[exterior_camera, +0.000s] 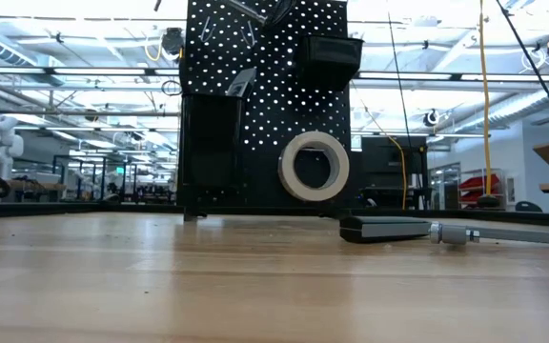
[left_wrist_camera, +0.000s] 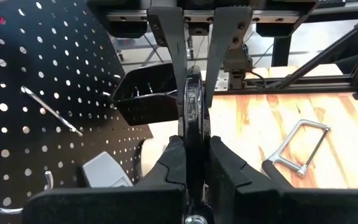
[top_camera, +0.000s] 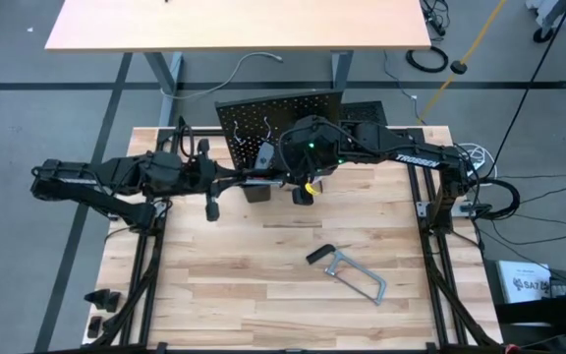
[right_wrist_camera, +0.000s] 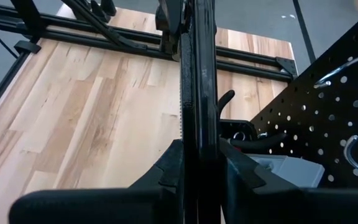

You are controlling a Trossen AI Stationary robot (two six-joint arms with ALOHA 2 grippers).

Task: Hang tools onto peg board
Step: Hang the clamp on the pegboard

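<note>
Tools point(left_wrist_camera: 193, 163) point(right_wrist_camera: 197, 163) both clamped on one bar clamp point(left_wrist_camera: 192, 106).

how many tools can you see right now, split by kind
hacksaw, lying on the table: 1
white tape roll, at the peg board: 1
dark bar-shaped tool, shared by left gripper and right gripper: 1
grey tool, in the bin at the peg board: 1
total: 4
</note>
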